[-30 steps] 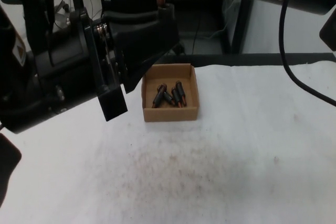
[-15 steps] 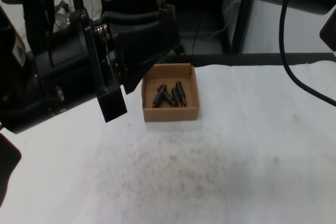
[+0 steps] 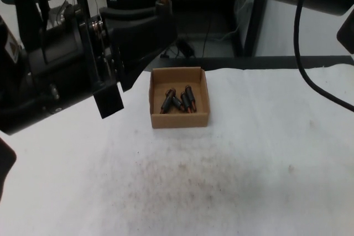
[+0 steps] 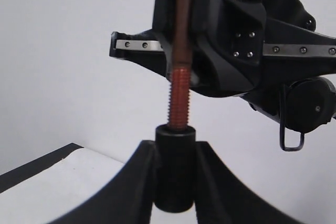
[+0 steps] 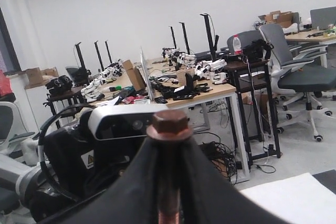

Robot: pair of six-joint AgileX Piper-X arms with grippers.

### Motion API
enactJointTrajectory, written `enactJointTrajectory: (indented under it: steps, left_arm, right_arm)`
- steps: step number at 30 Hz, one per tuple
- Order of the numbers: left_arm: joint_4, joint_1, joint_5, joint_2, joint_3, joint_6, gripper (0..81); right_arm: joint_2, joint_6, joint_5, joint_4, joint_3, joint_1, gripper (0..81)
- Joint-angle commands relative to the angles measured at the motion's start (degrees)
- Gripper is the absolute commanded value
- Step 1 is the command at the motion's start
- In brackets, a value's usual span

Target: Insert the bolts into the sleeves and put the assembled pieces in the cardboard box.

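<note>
Over the bench [image 3: 249, 164] at twelve o'clock, left pincer [image 4: 175, 150] clamps a sleeve [image 4: 175, 179], right pincer [image 5: 169, 148] a bolt [image 4: 180, 98], seemingly barely inserted; push deeper.

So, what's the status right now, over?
Left gripper shut on sleeve. Right gripper shut on bolt, threaded tip at sleeve's mouth, not yet seated. Box on bench holds finished pieces; nothing seen in the way.
</note>
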Motion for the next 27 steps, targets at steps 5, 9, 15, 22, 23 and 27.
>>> enactJointTrajectory:
  steps: [5,9,15,22,23,27]
  left_arm:
    - [-1.6,0.4,0.3,-0.3,-0.3,-1.9,0.2]
    - [-1.6,0.4,1.1,-0.3,-0.4,-2.8,0.2]
    - [-1.6,0.4,1.1,-0.3,-1.8,-2.8,0.2]
    - [-1.6,0.4,1.4,-0.3,-2.4,-2.8,0.2]
    - [-1.6,0.4,1.5,-0.3,-2.4,-2.8,0.2]
    - [-1.6,0.4,1.5,-0.3,-2.4,-2.8,0.2]
  right_arm:
    - [-0.4,-0.4,-0.8,0.3,-0.3,-0.2,0.8]
    - [-0.4,-0.4,-0.8,3.5,-0.3,-0.2,0.8]
    - [-0.4,-4.9,-3.9,11.1,-0.3,-0.2,0.8]
    - [-0.4,-5.6,-3.6,11.8,-0.3,-0.2,0.8]
    - [-0.4,-5.6,-3.6,11.8,-0.3,-0.2,0.8]
    - [-0.4,-5.6,-3.6,11.8,-0.3,-0.2,9.4]
